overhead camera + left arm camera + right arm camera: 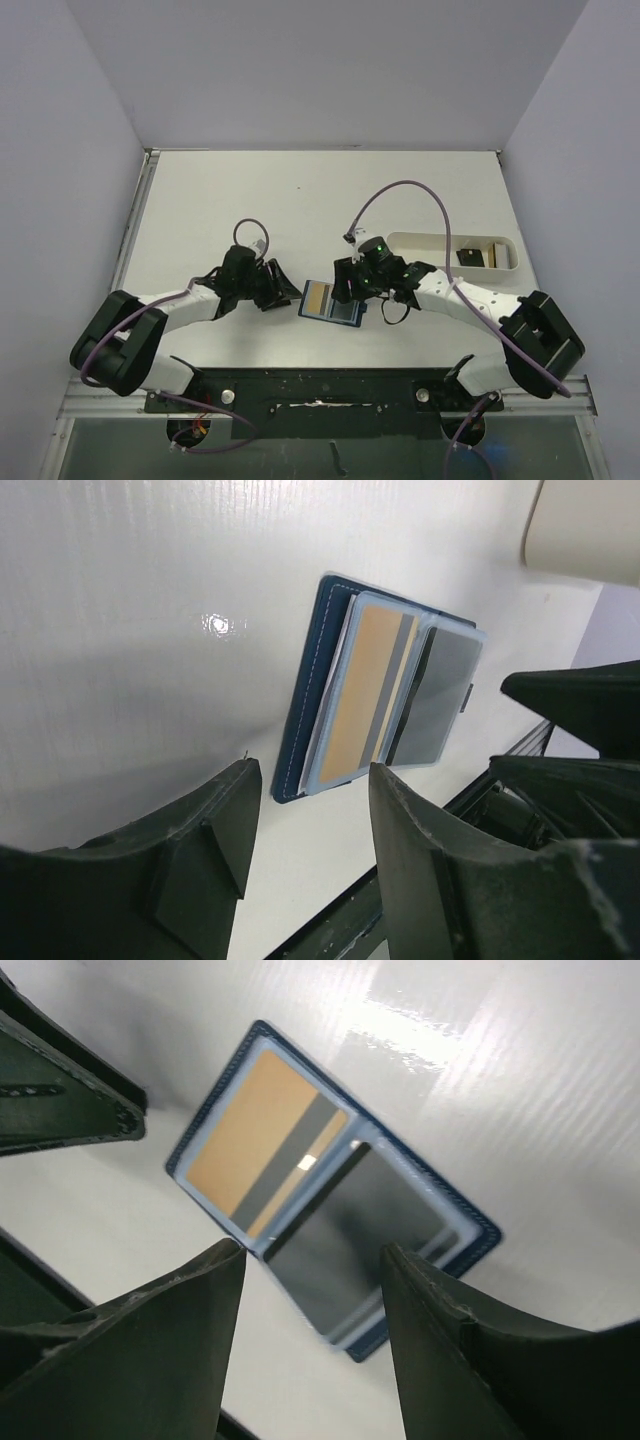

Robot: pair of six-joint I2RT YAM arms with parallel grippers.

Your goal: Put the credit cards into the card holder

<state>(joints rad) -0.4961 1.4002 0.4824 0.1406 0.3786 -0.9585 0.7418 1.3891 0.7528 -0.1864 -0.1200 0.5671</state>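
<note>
Two cards, a tan card (262, 1150) and a dark card (355, 1235), lie in the open card holder (312, 680). The left claw (312, 780) and right claw (315, 1260) are spread apart, empty.

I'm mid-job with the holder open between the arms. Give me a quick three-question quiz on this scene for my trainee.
1. True or false: the left gripper and right gripper are both open and empty.
2. In the card holder, which card sits beside the tan card? A red, B dark grey, C white.
3. Fill in: a loose dark card lies in the white ___.
Key: 1 true; 2 B; 3 tray.
</note>
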